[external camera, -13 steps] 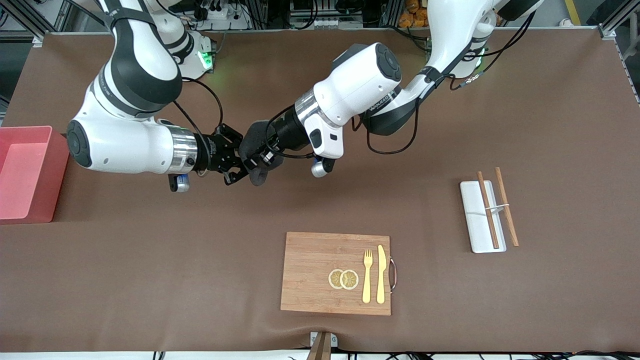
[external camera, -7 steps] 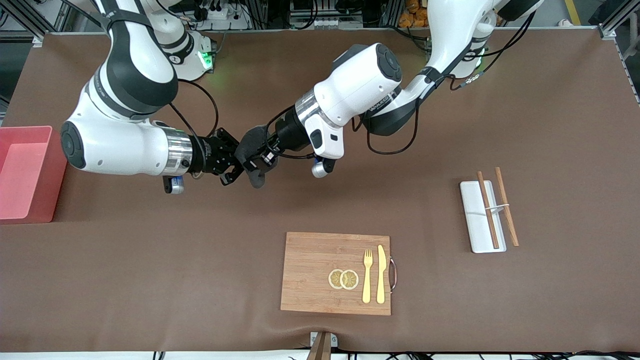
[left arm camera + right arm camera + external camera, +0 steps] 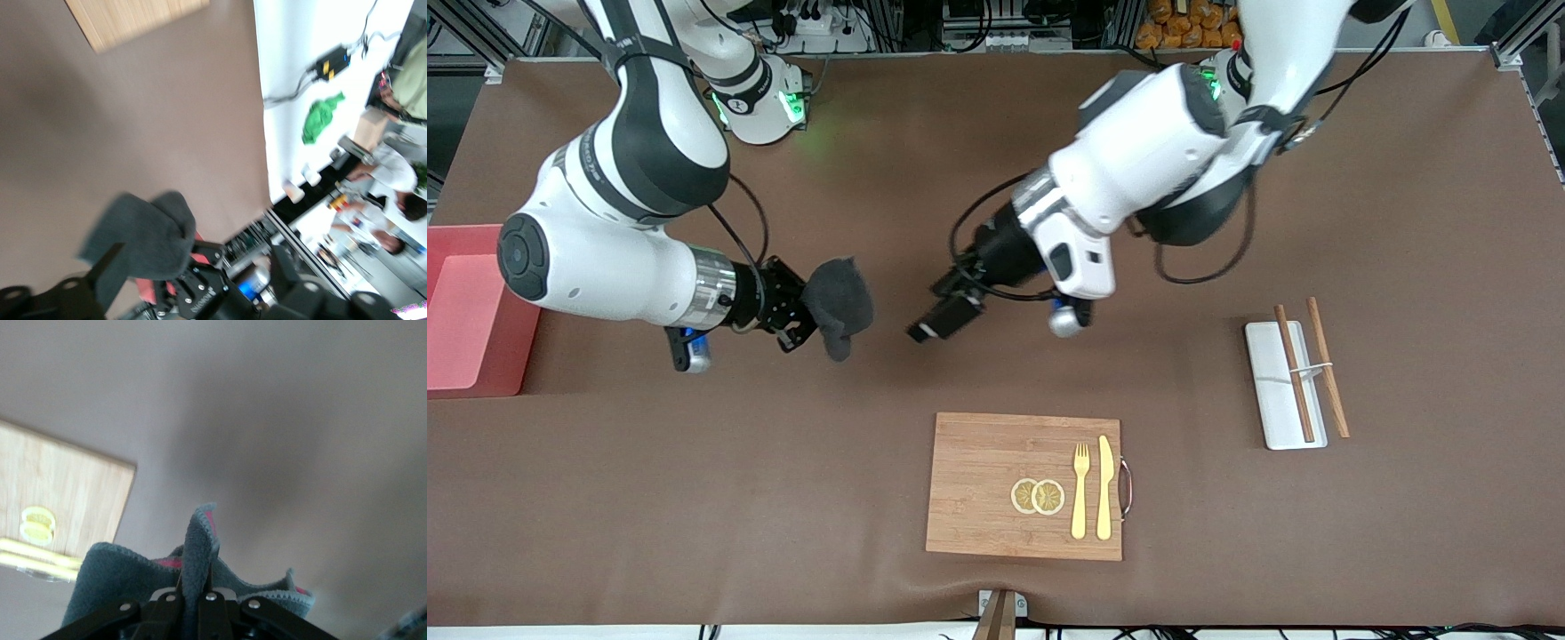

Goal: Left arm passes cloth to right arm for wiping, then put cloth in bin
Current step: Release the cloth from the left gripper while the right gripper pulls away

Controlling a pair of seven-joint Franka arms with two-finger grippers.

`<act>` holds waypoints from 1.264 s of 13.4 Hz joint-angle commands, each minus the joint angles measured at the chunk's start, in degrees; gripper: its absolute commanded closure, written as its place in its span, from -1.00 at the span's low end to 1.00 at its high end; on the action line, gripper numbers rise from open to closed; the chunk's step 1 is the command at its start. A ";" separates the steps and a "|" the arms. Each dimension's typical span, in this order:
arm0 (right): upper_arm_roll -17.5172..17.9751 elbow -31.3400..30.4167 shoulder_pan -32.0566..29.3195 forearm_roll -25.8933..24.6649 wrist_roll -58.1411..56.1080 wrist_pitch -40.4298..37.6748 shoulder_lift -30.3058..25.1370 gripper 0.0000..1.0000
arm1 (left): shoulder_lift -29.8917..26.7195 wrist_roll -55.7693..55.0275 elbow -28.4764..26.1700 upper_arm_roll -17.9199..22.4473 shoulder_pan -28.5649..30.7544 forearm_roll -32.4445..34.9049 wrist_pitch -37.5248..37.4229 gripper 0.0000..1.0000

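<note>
the bin (image 3: 471,311) sits at the left edge of the frame, a salmon-pink box with straight walls on the brown desk (image 3: 694,498). just right of it, the right tool (image 3: 796,307) hangs over bare desk in the left-centre of the frame, clamped on the cloth (image 3: 839,300). the cloth is one small dark grey towel, soft and bunched, drooping off the tool; the right wrist view shows its thin pink edge (image 3: 200,550) and a fold pinched between the two fingers. right of that, with a gap between, the left tool (image 3: 938,322) is up over the middle of the desk, holding nothing; its fingers stand apart, dark and blurred at the bottom of the left wrist view, where the cloth (image 3: 143,243) shows farther off. in the lower centre lies one wooden board (image 3: 1023,484) carrying two lemon slices (image 3: 1037,496), one fork (image 3: 1080,489) and one knife (image 3: 1104,487). at the right, one white tray (image 3: 1272,391) with two chopsticks (image 3: 1294,373).
</note>
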 commanded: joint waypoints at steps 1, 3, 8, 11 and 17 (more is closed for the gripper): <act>0.58 -5.51 -0.44 -4.88 -5.93 8.03 0.26 1.00 | -4.86 4.52 -1.60 -0.13 4.99 3.70 -9.95 -1.00; 0.49 -10.61 -1.40 -8.99 -10.23 17.07 1.84 1.00 | -6.70 13.73 -1.69 -0.22 8.42 3.70 -17.16 -1.00; 0.49 -17.84 -4.30 -10.78 -19.81 40.82 12.81 1.00 | -9.17 39.14 -1.87 -0.22 18.79 3.79 -32.56 -1.00; 0.49 -18.10 -11.66 -10.78 -33.24 44.18 16.78 1.00 | -9.44 50.58 -2.22 0.04 23.01 6.24 -38.89 -1.00; 0.41 -15.48 -32.75 -10.86 -74.79 44.72 17.23 1.00 | -11.19 65.17 -2.57 0.04 28.02 16.10 -48.21 -1.00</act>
